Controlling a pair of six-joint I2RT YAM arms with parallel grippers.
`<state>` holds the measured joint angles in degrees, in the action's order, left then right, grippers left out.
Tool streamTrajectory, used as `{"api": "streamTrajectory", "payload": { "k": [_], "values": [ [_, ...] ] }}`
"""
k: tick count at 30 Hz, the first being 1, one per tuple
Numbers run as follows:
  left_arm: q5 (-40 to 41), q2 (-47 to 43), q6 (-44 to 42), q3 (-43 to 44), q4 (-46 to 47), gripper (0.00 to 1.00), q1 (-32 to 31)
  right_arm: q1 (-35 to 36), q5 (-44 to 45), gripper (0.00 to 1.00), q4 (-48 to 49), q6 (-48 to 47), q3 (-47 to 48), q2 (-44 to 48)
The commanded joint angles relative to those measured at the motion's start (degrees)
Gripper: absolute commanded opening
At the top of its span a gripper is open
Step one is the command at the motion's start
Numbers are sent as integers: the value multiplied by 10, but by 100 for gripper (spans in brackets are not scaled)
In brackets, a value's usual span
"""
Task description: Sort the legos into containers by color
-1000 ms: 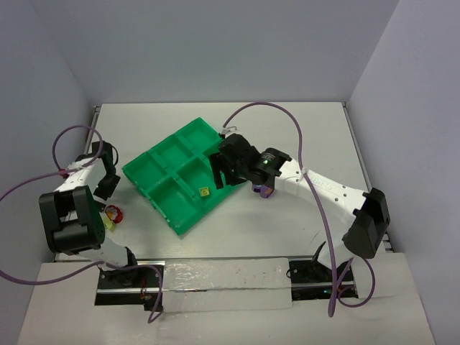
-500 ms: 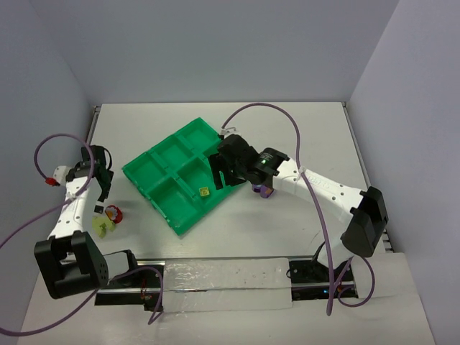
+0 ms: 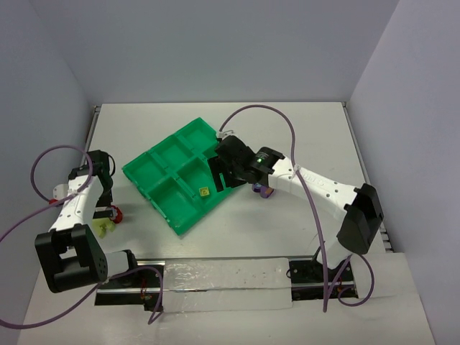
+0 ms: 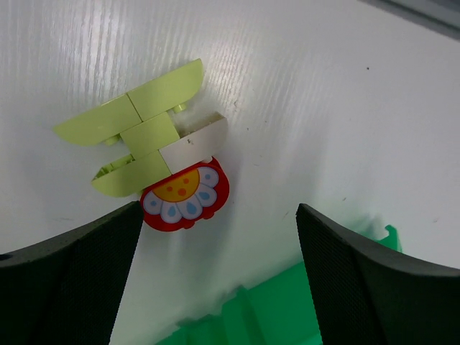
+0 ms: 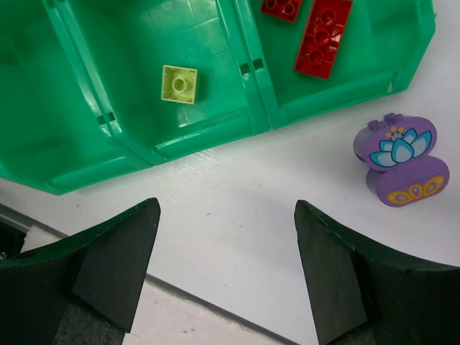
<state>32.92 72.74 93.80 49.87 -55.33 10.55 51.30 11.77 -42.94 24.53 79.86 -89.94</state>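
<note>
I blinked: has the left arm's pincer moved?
Yes. The left pincer slid down the overhead view, toward the near side, away from the left corner of the bright green plastic tray.

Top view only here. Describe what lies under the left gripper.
Observer: In the left wrist view, a red half-round piece with a printed sun lies just ahead of the open left gripper, touching a cluster of yellow-green pieces.
Operator: Now list what the tray holds under the right gripper.
Observer: The right wrist view shows two red bricks in one compartment and a single yellow-green brick in the next.
</note>
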Motion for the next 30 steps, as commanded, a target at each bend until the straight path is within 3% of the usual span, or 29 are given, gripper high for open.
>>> {"api": "streamTrajectory", "payload": {
  "k": [1,10,30],
  "values": [
    [-8,20,74,4,-20,96,-1,-7,6,83,-27,-3,37,-18],
    [-55,56,84,-8,16,99,-24,-9,30,83,-73,8,69,-41],
    [-39,67,111,-47,69,99,-29,-9,36,83,-87,7,69,-48]
  ]
}}
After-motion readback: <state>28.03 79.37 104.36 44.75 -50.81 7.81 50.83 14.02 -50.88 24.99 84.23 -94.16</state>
